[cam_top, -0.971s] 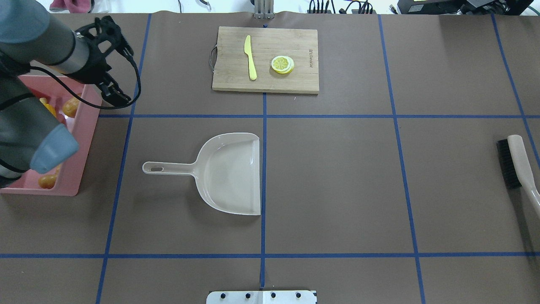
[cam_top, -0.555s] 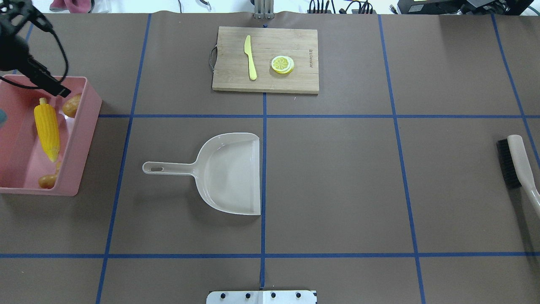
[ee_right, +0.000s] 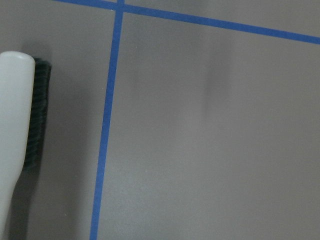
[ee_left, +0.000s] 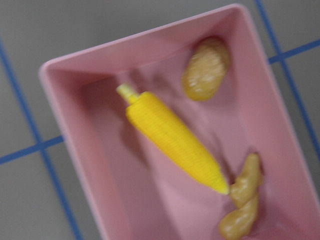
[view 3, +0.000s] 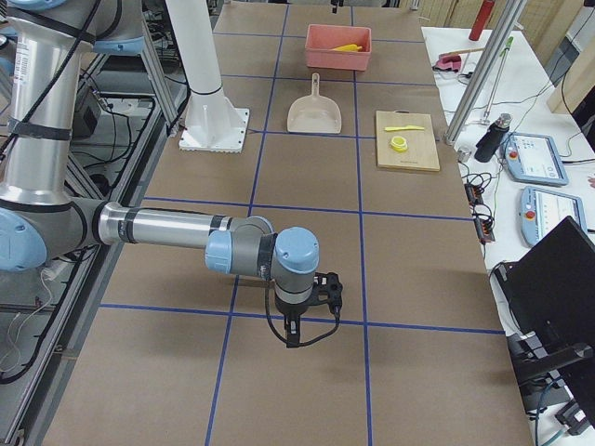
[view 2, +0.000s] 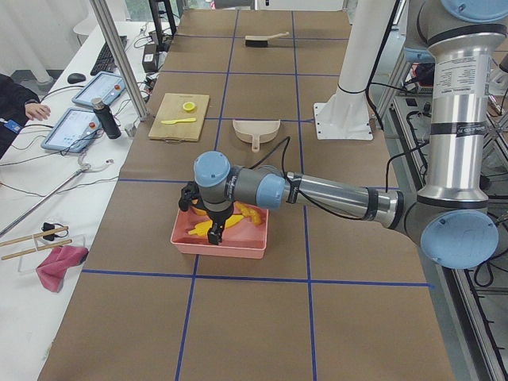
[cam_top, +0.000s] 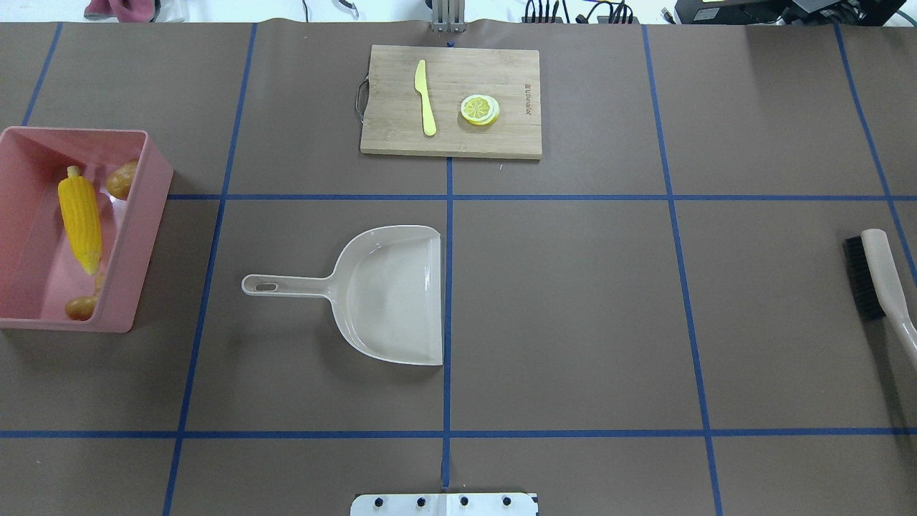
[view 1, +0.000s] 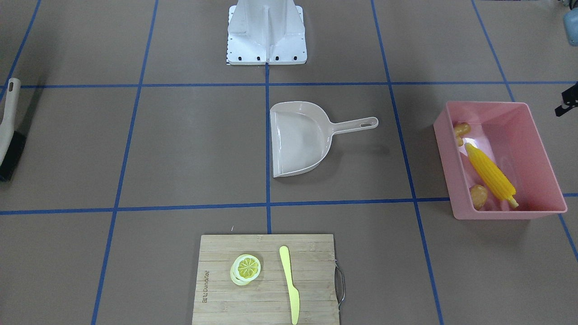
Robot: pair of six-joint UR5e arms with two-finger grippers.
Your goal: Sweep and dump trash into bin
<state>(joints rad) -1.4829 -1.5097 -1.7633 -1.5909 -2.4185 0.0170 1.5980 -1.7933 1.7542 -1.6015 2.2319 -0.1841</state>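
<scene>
The pink bin stands at the table's left end. In it lie the yellow corn cob, the brown potato and the tan ginger root. The left wrist view looks down into the bin at the corn, potato and ginger. My left gripper hangs over the bin's outer side; it is open. My right gripper hangs over bare table at the right end; it is open.
A beige dustpan lies empty mid-table, handle toward the bin. A hand brush lies at the right edge, also in the right wrist view. A wooden cutting board at the far side holds a yellow knife and a lemon slice.
My left arm has swung left and out of the overhead view. The corn, potato and ginger now lie uncovered in the bin. Nothing else moved.
</scene>
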